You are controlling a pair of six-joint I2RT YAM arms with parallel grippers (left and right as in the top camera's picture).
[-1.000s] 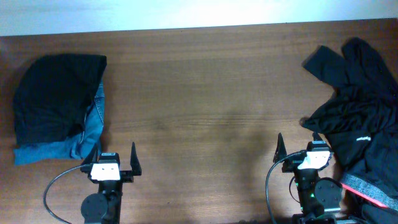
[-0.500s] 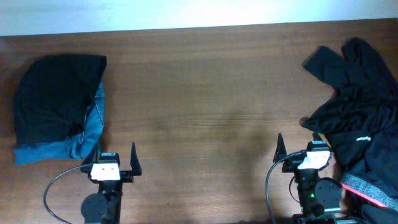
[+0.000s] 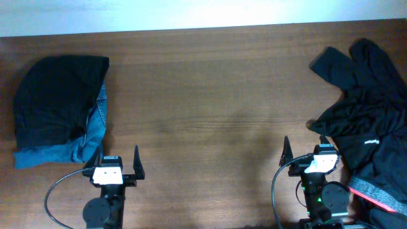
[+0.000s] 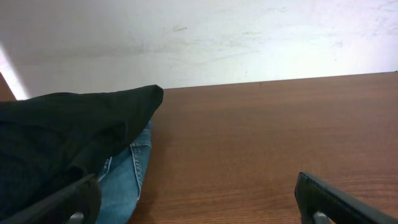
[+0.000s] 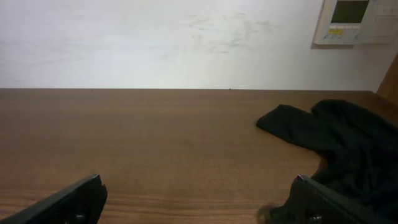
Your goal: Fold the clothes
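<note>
1. The left gripper (image 3: 119,158) sits at the near edge of the table (image 3: 210,95), left of centre. Its jaws are spread wide with nothing between them. In the left wrist view its two dark fingers (image 4: 339,200) frame bare wood and, at the left, part of the denim and black clothes.
2. The right gripper (image 3: 305,152) sits at the near edge on the right. It is also spread wide and holds nothing. The edge of the cloth lies just beside its right finger; I cannot tell whether they touch.
3. The heap of black clothes (image 3: 369,108) lies crumpled on the right side of the table, running from the far right corner down to the near edge.
4. One black piece in that heap bears small white lettering (image 3: 371,142), too small to read.
5. At the near right corner a grey-speckled waistband (image 3: 375,196) with a coral-red edge shows, just right of the right arm's base.
6. On the far left a black garment (image 3: 54,98) lies in a neat pile on top of blue denim (image 3: 92,137), which shows along its right and near sides.
7. In the right wrist view a pale wall panel (image 5: 354,18) with a greenish display hangs on the white wall (image 5: 155,43); its markings cannot be read.
</note>
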